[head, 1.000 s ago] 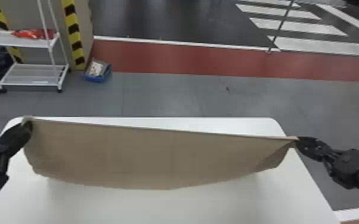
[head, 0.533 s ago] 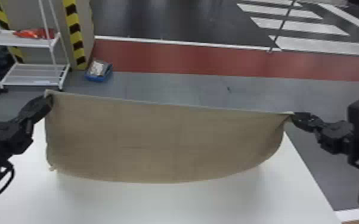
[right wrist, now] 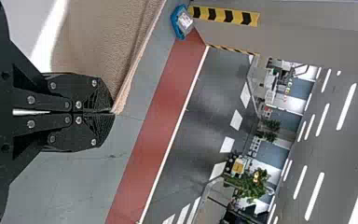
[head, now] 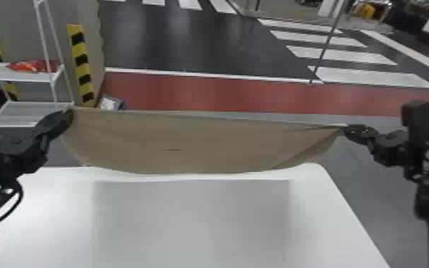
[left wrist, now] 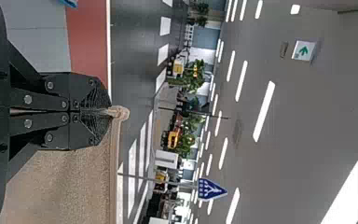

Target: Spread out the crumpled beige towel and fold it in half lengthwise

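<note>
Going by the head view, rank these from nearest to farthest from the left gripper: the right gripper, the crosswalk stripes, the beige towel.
1. Beige towel, its corner in the left gripper.
2. Right gripper, across at the towel's right end.
3. Crosswalk stripes, beyond the red floor strip.

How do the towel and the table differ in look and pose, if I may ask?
The towel is beige; the table is white. The towel hangs from the left hand and right hand, sagging along its bottom, whereas the table lies flat. Both are plain.
</note>
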Controlling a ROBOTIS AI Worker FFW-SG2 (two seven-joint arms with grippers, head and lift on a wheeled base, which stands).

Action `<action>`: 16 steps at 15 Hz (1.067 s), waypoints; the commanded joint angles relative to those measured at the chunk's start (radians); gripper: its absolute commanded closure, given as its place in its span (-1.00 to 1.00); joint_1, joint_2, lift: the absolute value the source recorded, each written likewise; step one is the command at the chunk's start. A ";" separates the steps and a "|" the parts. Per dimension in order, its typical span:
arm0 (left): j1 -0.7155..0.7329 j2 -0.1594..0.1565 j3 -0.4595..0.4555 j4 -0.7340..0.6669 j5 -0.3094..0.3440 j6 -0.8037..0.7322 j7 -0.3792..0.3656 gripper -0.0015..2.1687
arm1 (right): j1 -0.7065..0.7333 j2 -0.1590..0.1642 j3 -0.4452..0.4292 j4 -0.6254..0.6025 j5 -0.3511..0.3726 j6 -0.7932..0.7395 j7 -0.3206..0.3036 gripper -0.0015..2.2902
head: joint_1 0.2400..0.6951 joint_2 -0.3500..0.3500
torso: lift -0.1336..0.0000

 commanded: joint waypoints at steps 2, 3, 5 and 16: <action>0.139 0.007 0.023 -0.058 0.020 -0.095 -0.006 0.58 | 0.194 -0.005 -0.018 -0.083 -0.018 -0.093 0.010 0.04 | 0.59 -0.64 | 1.00; 0.174 0.012 0.023 -0.046 0.006 -0.144 -0.006 0.58 | 0.252 0.001 -0.017 -0.096 -0.019 -0.155 0.007 0.04 | 0.69 -0.64 | 1.00; 0.240 0.021 0.026 -0.006 -0.012 -0.264 -0.011 0.58 | 0.352 0.020 -0.028 -0.116 -0.025 -0.244 0.005 0.05 | 0.90 -0.63 | 1.00; 0.432 0.082 0.053 0.209 -0.061 -0.752 -0.049 0.58 | 0.610 0.015 -0.070 -0.129 -0.010 -0.480 0.086 0.04 | 1.00 -0.61 | 1.00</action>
